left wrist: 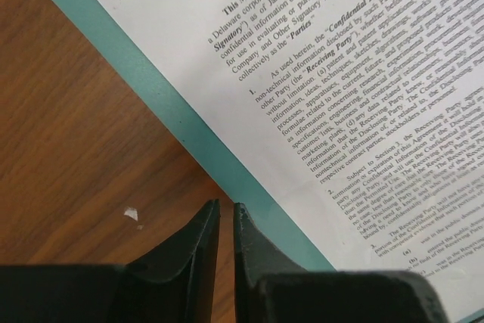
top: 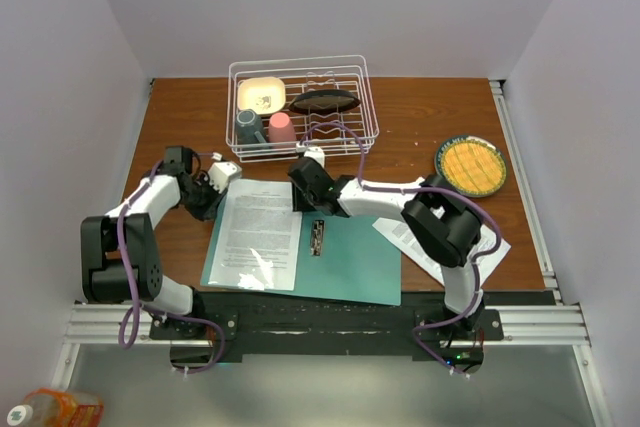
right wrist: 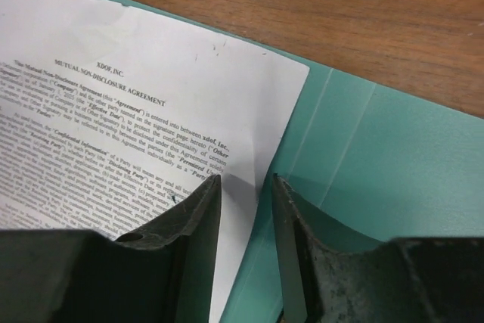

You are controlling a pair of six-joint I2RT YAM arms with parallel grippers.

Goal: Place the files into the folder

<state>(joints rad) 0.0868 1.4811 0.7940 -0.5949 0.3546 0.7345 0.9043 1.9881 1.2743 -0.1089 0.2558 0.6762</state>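
The teal folder (top: pixel 350 262) lies open on the table, its metal clip (top: pixel 317 237) at the spine. One printed sheet (top: pixel 258 235) lies flat on its left half. More sheets (top: pixel 425 242) lie to the right, partly under the right arm. My left gripper (top: pixel 212 205) is low by the folder's upper left edge (left wrist: pixel 174 119), beside the sheet (left wrist: pixel 340 73). Its jaws (left wrist: pixel 227 208) are almost together, with nothing between them. My right gripper (top: pixel 300 199) hovers over the sheet's upper right corner (right wrist: pixel 136 66). Its jaws (right wrist: pixel 246 179) are slightly apart, straddling the sheet's right edge over the folder (right wrist: pixel 393 164).
A white wire dish rack (top: pixel 303 107) with a bowl, cups and a dark dish stands at the back. A yellow plate with a green rim (top: pixel 471 167) sits at the right. Walls close in on both sides. A bottle (top: pixel 50 409) lies below the rail.
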